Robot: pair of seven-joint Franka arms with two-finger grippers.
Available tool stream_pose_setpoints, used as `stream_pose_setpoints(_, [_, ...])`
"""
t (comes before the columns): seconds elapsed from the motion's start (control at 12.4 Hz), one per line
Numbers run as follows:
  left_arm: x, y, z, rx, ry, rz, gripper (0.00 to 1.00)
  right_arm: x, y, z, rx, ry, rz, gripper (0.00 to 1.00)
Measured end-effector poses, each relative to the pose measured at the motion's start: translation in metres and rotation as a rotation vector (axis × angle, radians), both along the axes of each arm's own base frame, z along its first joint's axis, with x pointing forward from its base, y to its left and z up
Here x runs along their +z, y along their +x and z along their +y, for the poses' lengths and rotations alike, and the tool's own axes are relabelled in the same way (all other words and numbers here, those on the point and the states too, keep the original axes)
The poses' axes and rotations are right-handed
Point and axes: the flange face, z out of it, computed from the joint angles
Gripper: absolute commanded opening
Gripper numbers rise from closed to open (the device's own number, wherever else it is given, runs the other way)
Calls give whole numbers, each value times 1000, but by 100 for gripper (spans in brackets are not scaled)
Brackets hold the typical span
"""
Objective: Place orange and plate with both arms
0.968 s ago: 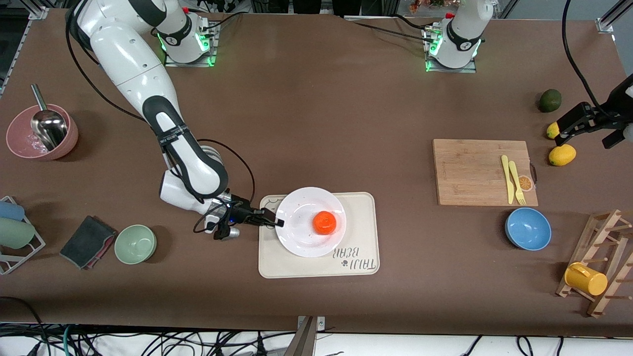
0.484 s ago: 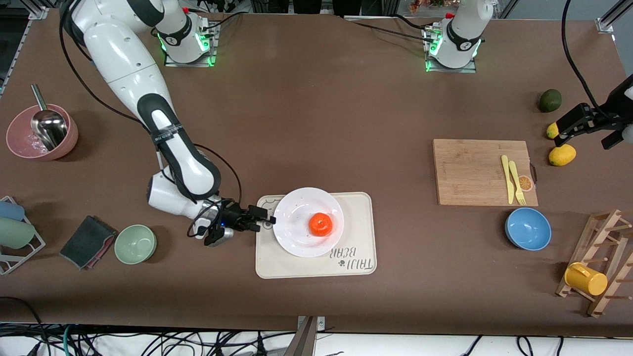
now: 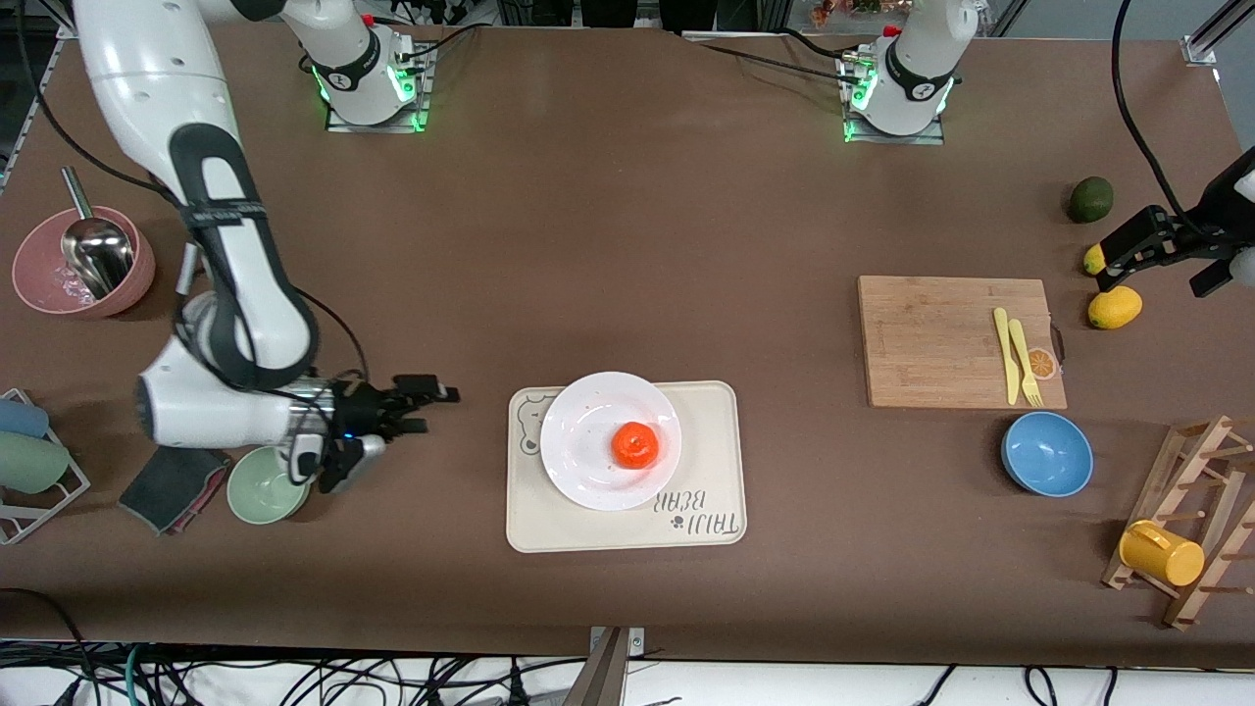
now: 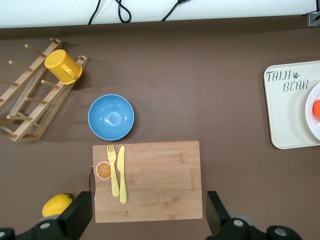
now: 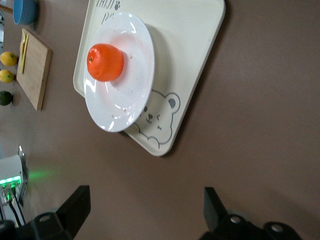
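The white plate [image 3: 588, 461] rests on the cream bear-printed tray [image 3: 711, 431] in the middle of the table. The orange [image 3: 635, 444] sits in the plate. In the right wrist view the orange [image 5: 105, 62], the plate [image 5: 127, 95] and the tray [image 5: 195, 50] all lie apart from my open fingers. My right gripper [image 3: 431, 409] hangs open and empty over bare table between the tray and a green bowl [image 3: 263, 487]. My left gripper [image 3: 1162, 270] waits open and empty in the air at the left arm's end, over the cutting board's edge [image 4: 150, 215].
A wooden cutting board [image 3: 931, 338] carries a yellow fork and knife. A blue bowl [image 3: 1047, 453] stands nearer the camera than it. Two lemons [image 3: 1115, 307], an avocado [image 3: 1089, 199], and a rack with a yellow mug [image 3: 1160, 553] fill the left arm's end. A pink bowl [image 3: 39, 284] holds a ladle.
My right gripper let go of the plate's rim, opened wide and drew back toward the right arm's end of the table. Plate and tray shifted slightly. The left arm stayed still.
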Motion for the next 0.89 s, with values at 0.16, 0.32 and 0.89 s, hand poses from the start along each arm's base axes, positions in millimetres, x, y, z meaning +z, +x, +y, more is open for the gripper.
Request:
stream_pose_setpoints(0.16, [0,0,-2,-4,0,0,100,32,-8,-32,10,-100,55,100])
stream_pose_setpoints(0.32, [0,0,-4,-9,0,0,100,68,-17,-54,-27,-218,102,100])
stream_pose_setpoints(0.89, [-2,1,-4,-8,0,3,100,225,-77,-78,-248,-566,137,100])
